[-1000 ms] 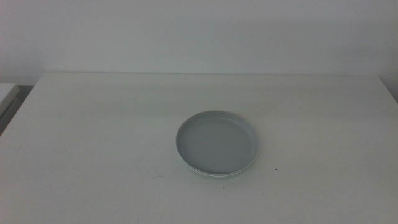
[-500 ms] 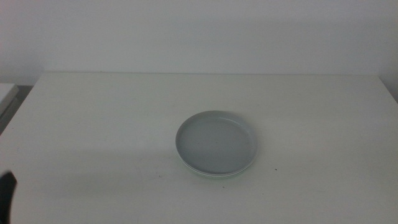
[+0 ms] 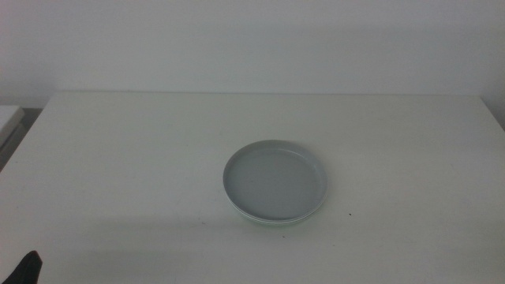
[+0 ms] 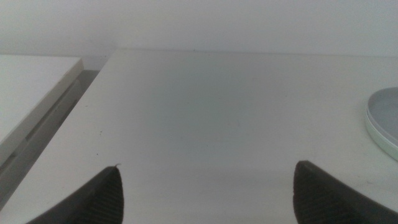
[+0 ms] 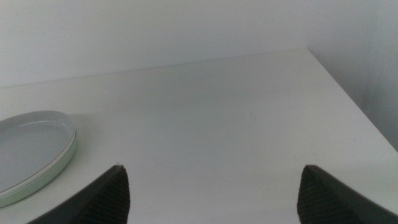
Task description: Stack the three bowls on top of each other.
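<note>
The bowls point(image 3: 274, 183) sit nested in one stack at the table's middle. A grey bowl lies on top, and a pale mint-green rim point(image 5: 43, 179) shows beneath it. I cannot tell how many lie under the grey one. The stack also shows as an edge in the left wrist view point(image 4: 384, 118). My left gripper point(image 4: 208, 167) is open and empty, low over the near left of the table. Only its dark tip point(image 3: 28, 267) reaches the middle view's bottom-left corner. My right gripper point(image 5: 212, 168) is open and empty near the table's right side, outside the middle view.
The white table point(image 3: 142, 158) ends at a wall behind. Its right edge point(image 5: 348, 99) drops off beside the right gripper. A lower white surface point(image 4: 31, 87) lies past the left edge. A small dark speck point(image 3: 349, 214) marks the tabletop right of the stack.
The left gripper's dark tip appeared at the left edge half a second ago and now sits lower, in the bottom-left corner. The stack has not moved.
</note>
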`<state>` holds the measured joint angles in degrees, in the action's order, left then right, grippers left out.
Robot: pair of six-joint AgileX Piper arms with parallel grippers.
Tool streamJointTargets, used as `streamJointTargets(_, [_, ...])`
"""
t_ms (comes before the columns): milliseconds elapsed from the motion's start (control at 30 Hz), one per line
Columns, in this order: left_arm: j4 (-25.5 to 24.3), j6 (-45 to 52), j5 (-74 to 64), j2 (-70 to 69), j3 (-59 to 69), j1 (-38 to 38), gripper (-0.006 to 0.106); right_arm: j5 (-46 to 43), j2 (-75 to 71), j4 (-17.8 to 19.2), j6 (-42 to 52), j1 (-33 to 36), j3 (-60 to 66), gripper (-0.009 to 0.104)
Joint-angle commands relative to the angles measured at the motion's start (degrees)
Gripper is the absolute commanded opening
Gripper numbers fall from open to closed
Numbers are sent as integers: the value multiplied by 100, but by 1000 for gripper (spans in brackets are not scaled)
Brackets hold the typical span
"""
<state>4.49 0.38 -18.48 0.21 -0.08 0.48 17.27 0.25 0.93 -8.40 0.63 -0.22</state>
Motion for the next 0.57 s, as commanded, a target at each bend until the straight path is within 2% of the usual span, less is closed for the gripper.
streamJointTargets(0, [43,-38,142,-21,8,8,94,-39,-25,13,27,-34,22,93])
streamJointTargets(133, [33,-38,139,-21,8,8,94,-67,-25,13,27,-34,22,93])
streamJointTargets(267, [-297,-38,153,-21,8,8,94,-67,-25,13,27,-34,22,93])
streamJointTargets(533, [-324,-38,153,-21,8,8,94,-67,-25,13,27,-34,22,93])
